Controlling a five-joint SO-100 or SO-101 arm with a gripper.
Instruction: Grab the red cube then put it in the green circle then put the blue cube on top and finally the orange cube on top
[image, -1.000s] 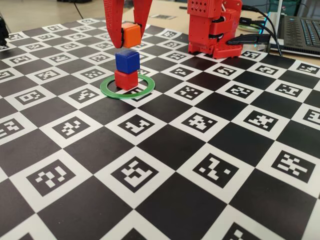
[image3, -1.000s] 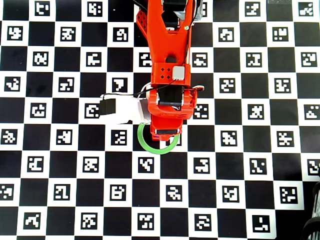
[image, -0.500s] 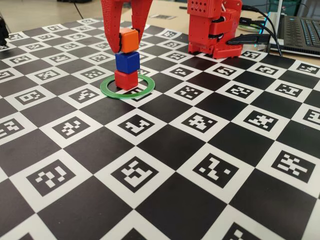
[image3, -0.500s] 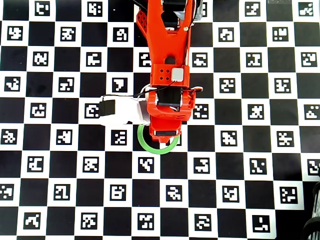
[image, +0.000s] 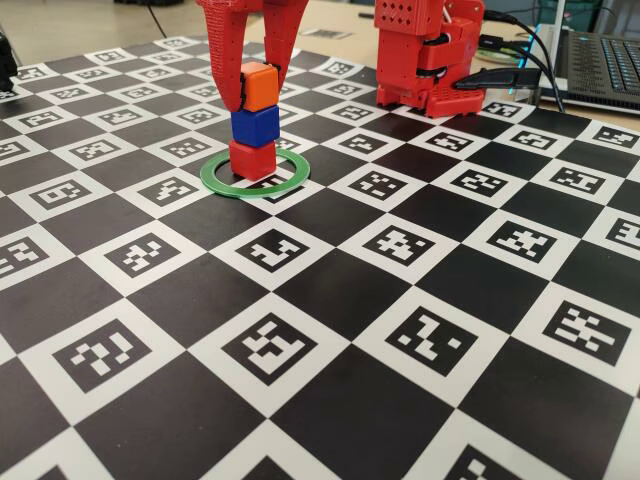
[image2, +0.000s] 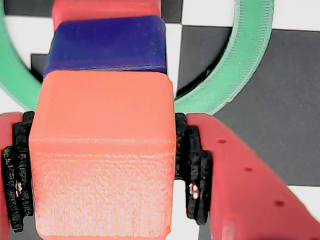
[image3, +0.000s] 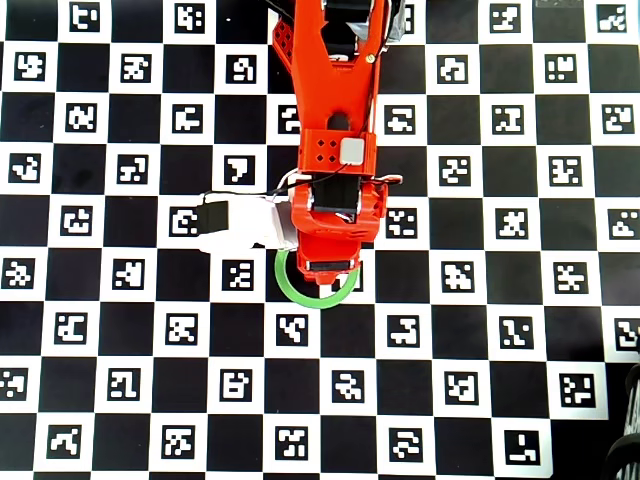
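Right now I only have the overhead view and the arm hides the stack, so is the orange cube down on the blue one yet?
Observer: In the fixed view the orange cube sits on the blue cube with no visible gap.
Operator: Has the gripper let go?
Observer: No, in the wrist view the gripper pads press both sides of the orange cube.
Operator: Is the base inside the ring?
Observer: Yes, the fixed view shows the red cube on the board inside the green circle, toward its far side.
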